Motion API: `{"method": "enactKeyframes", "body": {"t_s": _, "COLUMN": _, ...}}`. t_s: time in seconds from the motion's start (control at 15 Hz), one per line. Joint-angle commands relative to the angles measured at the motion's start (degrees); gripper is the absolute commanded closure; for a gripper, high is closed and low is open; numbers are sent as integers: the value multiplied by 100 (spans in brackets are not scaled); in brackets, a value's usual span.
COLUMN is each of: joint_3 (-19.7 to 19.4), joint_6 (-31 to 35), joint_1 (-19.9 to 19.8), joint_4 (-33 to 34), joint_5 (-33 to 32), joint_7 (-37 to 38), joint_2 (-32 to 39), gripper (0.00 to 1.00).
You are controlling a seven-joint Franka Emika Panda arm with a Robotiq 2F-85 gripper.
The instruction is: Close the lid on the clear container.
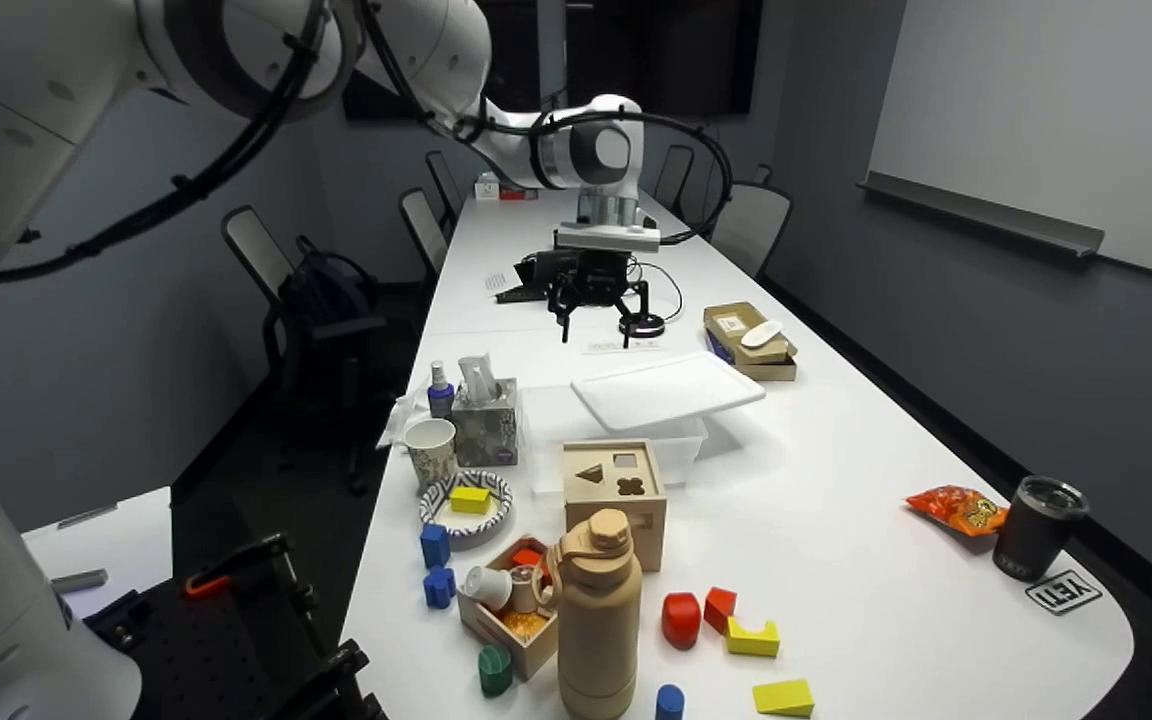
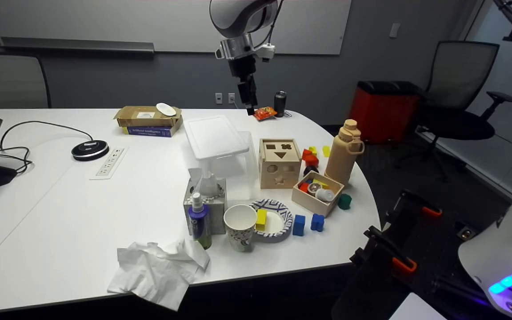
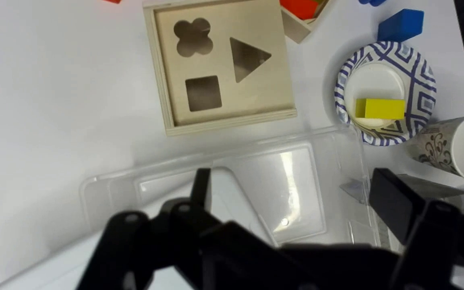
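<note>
The clear container (image 1: pixel 548 425) stands on the table and also shows in an exterior view (image 2: pixel 242 180) and in the wrist view (image 3: pixel 338 161). The whitish lid (image 1: pixel 671 388) lies askew and tilted across it. It overhangs one side and leaves the part beside the tissue box uncovered, as an exterior view also shows (image 2: pixel 215 137). In the wrist view a lid corner (image 3: pixel 232 197) lies over the container, partly hidden by a finger. My gripper (image 1: pixel 596 338) is open and empty, pointing down above the lid and container. Its fingers are spread wide in the wrist view (image 3: pixel 291 179).
A wooden shape box (image 1: pixel 614 500) stands close against the container's side. A tissue box (image 1: pixel 486 425), spray bottle (image 2: pixel 199 222), paper cup (image 2: pixel 240 226) and patterned plate (image 3: pixel 421 88) crowd another side. A tan bottle (image 1: pixel 600 610) stands nearer the table end. A cardboard box (image 2: pixel 149 116) lies farther off.
</note>
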Motion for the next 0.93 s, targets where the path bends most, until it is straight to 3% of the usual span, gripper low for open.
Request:
{"method": "enactKeyframes", "body": {"t_s": 0.0, "joint_3": 82, "joint_6": -374, "joint_1": 30, "joint_4": 784, "joint_5": -114, "joint_7": -558, "joint_2": 592, "gripper": 0}}
{"method": "enactKeyframes", "body": {"t_s": 0.47, "joint_3": 176, "joint_6": -313, "joint_1": 22, "joint_4": 1256, "joint_5": 83, "joint_7": -833, "joint_2": 1363, "gripper": 0}}
{"method": "enactKeyframes", "body": {"t_s": 0.87, "joint_3": 235, "joint_6": -144, "joint_1": 42, "joint_4": 2104, "joint_5": 205, "joint_7": -743, "joint_2": 2177, "gripper": 0}}
